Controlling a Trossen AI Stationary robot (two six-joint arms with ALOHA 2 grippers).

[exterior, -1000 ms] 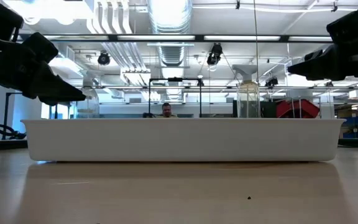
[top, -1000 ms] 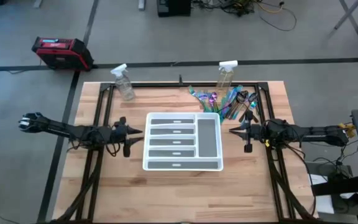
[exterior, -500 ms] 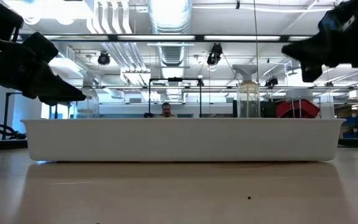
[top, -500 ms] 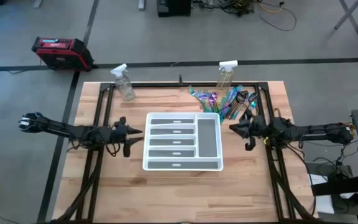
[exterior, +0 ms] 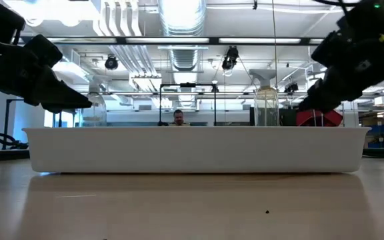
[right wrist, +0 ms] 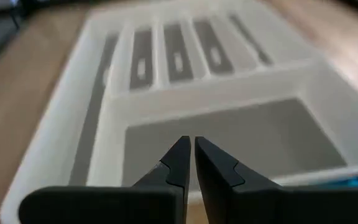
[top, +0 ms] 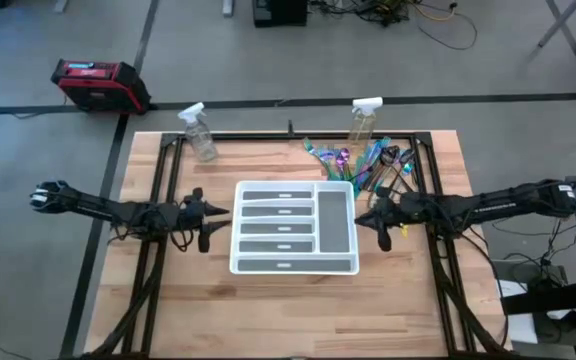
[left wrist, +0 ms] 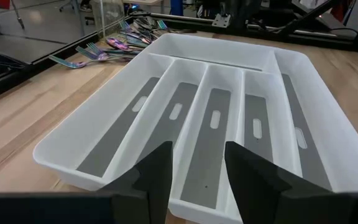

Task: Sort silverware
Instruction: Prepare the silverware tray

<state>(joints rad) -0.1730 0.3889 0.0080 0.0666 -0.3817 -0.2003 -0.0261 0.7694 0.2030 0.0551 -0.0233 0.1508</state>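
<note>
The right gripper [top: 360,214] has been brought in toward the tray since the earlier frame, from out beside the tray's right edge to right at that edge, and in the low view it is now being carried lower against the ceiling lights. Its jaws are being kept closed, tips together, with nothing gripped; in the right wrist view they are being pointed over the wide compartment of the white tray [top: 293,266]. The left gripper [top: 218,212] is being held just off the tray's left edge, jaws parted and empty, with the long slots of the tray laid out ahead of them in the left wrist view. The silverware [top: 358,163] is being left in a loose iridescent heap on the counter [top: 268,310], beyond the tray's far right corner, beside a spray bottle [top: 364,122]. A second spray bottle [top: 198,131] is being seen near the counter's far left.
</note>
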